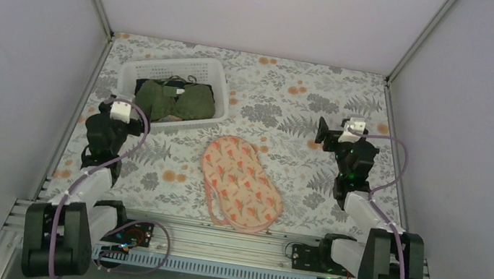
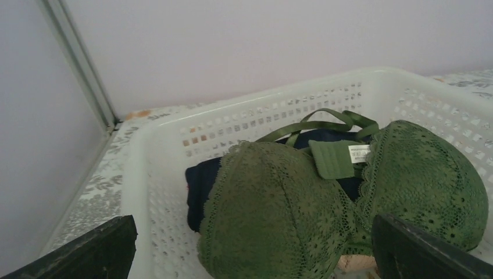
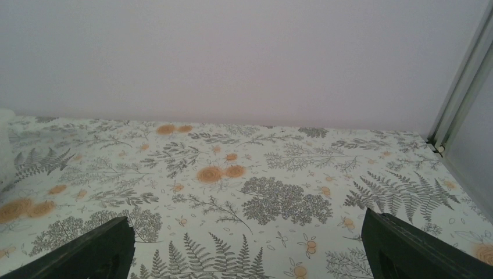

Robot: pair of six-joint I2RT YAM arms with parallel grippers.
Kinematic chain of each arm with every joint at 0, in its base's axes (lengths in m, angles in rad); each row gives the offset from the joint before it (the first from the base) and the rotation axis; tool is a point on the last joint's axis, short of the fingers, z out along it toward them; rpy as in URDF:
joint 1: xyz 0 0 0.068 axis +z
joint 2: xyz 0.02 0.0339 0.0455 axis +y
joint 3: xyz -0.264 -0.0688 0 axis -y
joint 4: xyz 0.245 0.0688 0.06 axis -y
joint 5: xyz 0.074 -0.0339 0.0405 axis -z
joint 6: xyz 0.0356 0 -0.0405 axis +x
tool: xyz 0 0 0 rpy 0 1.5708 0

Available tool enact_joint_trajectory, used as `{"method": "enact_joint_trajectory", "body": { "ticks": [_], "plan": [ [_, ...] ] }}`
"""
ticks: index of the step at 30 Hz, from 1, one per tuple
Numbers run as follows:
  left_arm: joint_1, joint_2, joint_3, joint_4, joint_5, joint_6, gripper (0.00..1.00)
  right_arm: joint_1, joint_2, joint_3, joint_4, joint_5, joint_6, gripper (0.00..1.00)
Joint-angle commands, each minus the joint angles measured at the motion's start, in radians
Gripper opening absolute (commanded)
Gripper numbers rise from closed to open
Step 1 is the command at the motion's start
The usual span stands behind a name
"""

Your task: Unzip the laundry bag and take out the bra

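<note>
So the olive-green lace bra (image 2: pixel 279 215) with rounded cups is sitting in the white slotted plastic basket (image 2: pixel 261 99) at the back left of the floral-print surface (image 1: pixel 287 94). It's lying on top of a folded navy-blue cloth (image 2: pixel 200 180), with its straps looped toward the basket's far wall.

My left jaws are spread wide just beside the basket's near side and aimed right at the bra. Only the dark fingertips (image 2: pixel 87 253) show in the bottom corners of that wrist view, and they're holding nothing.

The peach-pink peanut-shaped laundry bag (image 1: pixel 241 182) with the red-orange leaf print lies flat on the surface, out in the middle between both arms and just in front of the basket. I can't tell if its zip is open.

My right jaws are wide too and also empty, over bare surface on the right, well apart from the bag.
</note>
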Motion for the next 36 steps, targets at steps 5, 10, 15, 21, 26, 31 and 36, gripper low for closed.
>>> {"method": "enact_joint_trajectory", "body": {
  "ticks": [5, 10, 15, 21, 26, 31, 36],
  "plan": [
    [-0.025, 0.332, -0.011, 0.452, 0.015, -0.002, 1.00, -0.020, 0.129, -0.101, 0.358, -0.046, -0.037, 1.00],
    [-0.089, 0.364, -0.121, 0.698, 0.019, 0.015, 1.00, -0.023, 0.221, -0.121, 0.445, -0.075, -0.053, 1.00],
    [-0.108, 0.483, -0.139, 0.864, -0.029, -0.003, 1.00, -0.023, 0.299, -0.138, 0.550, -0.080, -0.075, 1.00],
    [-0.123, 0.572, -0.115, 0.884, -0.069, 0.002, 1.00, -0.036, 0.382, -0.109, 0.572, -0.082, -0.062, 1.00],
    [-0.131, 0.585, -0.054, 0.784, -0.077, 0.006, 1.00, -0.050, 0.387, -0.100, 0.559, -0.085, -0.040, 1.00],
    [-0.134, 0.590, -0.043, 0.775, -0.088, 0.007, 1.00, -0.051, 0.387, -0.098, 0.558, -0.084, -0.038, 1.00],
    [-0.134, 0.590, -0.042, 0.771, -0.089, 0.006, 1.00, -0.050, 0.387, -0.098, 0.558, -0.080, -0.036, 1.00]
  ]
}}
